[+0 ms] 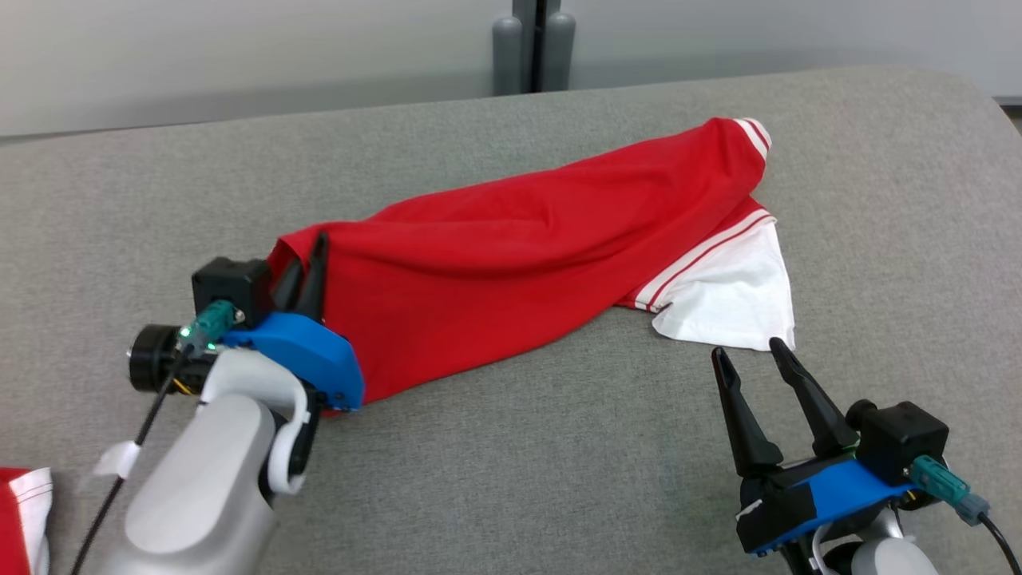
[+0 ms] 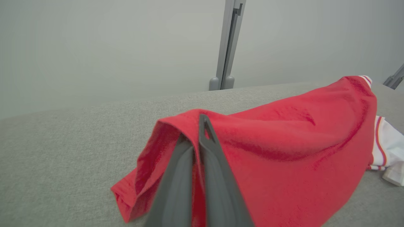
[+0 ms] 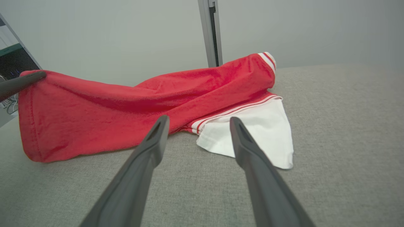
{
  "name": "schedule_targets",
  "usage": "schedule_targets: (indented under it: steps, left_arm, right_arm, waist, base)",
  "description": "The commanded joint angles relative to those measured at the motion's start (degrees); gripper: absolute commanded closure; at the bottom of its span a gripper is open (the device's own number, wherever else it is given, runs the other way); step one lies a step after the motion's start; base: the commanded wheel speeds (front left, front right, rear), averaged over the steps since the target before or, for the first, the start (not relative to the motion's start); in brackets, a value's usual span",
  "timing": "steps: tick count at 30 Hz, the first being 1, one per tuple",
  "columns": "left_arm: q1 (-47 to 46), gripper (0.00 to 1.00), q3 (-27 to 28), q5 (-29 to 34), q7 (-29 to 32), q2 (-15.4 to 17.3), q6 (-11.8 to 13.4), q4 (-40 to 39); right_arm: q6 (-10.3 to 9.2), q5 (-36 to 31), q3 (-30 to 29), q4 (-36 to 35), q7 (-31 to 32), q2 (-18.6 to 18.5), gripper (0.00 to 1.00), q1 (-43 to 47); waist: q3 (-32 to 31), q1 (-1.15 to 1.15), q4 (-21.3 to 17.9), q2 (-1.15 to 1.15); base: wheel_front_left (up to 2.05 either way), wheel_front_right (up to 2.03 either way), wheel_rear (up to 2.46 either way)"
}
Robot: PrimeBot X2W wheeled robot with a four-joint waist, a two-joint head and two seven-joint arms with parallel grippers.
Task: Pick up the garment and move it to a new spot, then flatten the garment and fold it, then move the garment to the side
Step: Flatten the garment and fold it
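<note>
A grey fabric surface fills the near scene, a plain pale wall rises beyond its far edge, and a grey post stands far centre.

We find bare grey tabletop along the near side, between our left gripper and our right gripper, and more of it off to the right. The red and white garment bars the middle, its left end pinched up by the left gripper. A grey post stands behind the far edge, and another red and white cloth lies at the near left corner.
</note>
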Motion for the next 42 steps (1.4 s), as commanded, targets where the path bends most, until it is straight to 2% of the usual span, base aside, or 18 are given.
schedule_targets:
  steps: [1,10,11,12,19,25,28,31,35,42]
  left_arm:
    - [-2.5,1.0,0.0,0.8,0.1,1.1,-0.6,1.8]
    - [-8.6,1.0,0.7,2.3,-0.7,4.0,-1.1,10.6]
    - [-9.0,0.73,0.8,1.9,-0.5,4.0,-1.3,11.7]
    - [-9.3,0.0,1.0,1.6,-0.4,3.9,-1.4,12.4]
    - [-6.8,0.0,2.2,0.0,-5.2,2.7,-1.6,14.4]
    - [-2.0,0.0,4.8,-3.2,-11.0,1.2,-2.6,11.6]
    - [1.7,0.0,6.3,-4.1,-12.5,0.4,-3.0,8.3]
    - [5.3,0.0,6.9,-2.4,-13.0,0.6,-2.7,4.2]
    - [11.8,0.0,11.4,-0.1,-13.1,-1.2,-1.8,-3.9]
    - [21.3,0.0,17.7,3.1,-13.1,-5.6,-5.3,-12.9]
  right_arm:
    - [0.01,0.2,0.4,-0.2,-0.1,0.0,0.0,-1.0]
    - [0.01,0.9,1.7,0.7,-0.9,0.0,0.0,-2.1]
    - [0.01,1.0,1.7,0.9,-0.9,0.0,0.0,-2.1]
    - [0.01,1.1,1.6,1.0,-1.0,0.0,0.0,-2.2]
    - [0.01,0.7,0.5,1.6,-1.1,0.0,0.0,-1.7]
    - [0.01,0.0,-0.9,1.2,-0.5,0.0,0.0,-0.8]
    - [0.01,-0.3,-1.5,0.8,0.0,0.0,0.0,-0.1]
    - [0.01,-0.3,-2.4,0.6,0.5,0.0,0.0,0.5]
    - [0.01,0.9,-3.8,0.2,0.7,0.0,0.0,1.6]
    - [0.01,1.6,-6.2,0.1,1.0,0.0,0.0,3.4]
  waist:
    - [0.8,0.0,-0.5,-0.01]
    - [3.0,0.0,-3.5,-0.01]
    - [3.0,0.0,-3.7,-0.01]
    - [3.1,0.0,-3.9,-0.01]
    - [1.9,0.0,-3.2,-0.01]
    - [-0.9,0.0,-1.1,-0.01]
    - [-2.5,0.0,0.0,-0.01]
    - [-4.2,0.0,1.1,-0.01]
    - [-6.1,0.0,2.2,-0.01]
    - [-8.6,0.0,4.2,-0.01]
  base:
    - [0.0,0.0,0.0]
    - [0.0,0.0,0.0]
    - [0.0,0.0,0.0]
    - [0.0,0.0,0.0]
    - [0.0,0.0,0.0]
    - [0.0,0.0,0.0]
    - [0.0,0.0,0.0]
    - [0.0,0.0,0.0]
    - [0.0,0.0,0.0]
    - [0.0,0.0,0.0]
